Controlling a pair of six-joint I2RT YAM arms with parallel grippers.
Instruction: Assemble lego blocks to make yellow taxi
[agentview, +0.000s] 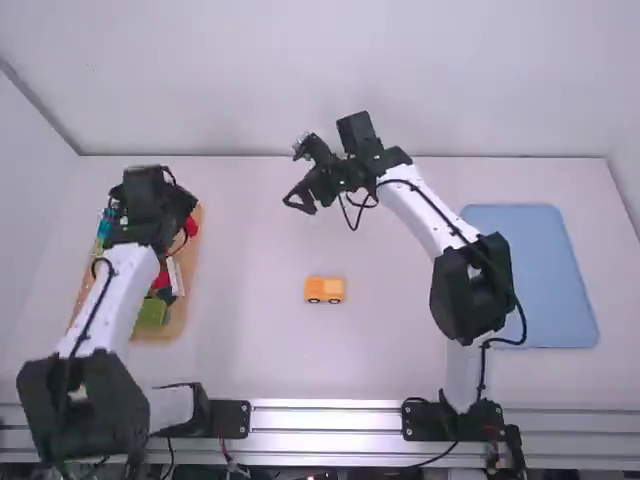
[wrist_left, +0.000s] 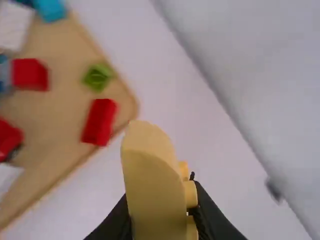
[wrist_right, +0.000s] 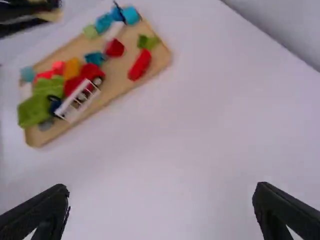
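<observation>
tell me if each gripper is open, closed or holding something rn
Left gripper: closed, holding a yellow block.
Right gripper: wide open, empty.

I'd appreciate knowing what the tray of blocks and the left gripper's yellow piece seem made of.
The tray looks like matte wood, given its plain tan surface; the yellow piece is probably smooth plastic, given its even colour and round studs.

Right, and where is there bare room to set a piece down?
Bare table lies between the wooden tray and the orange vehicle, and on the vehicle's near side. The blue mat looks free too; the tray is crowded with blocks.
</observation>
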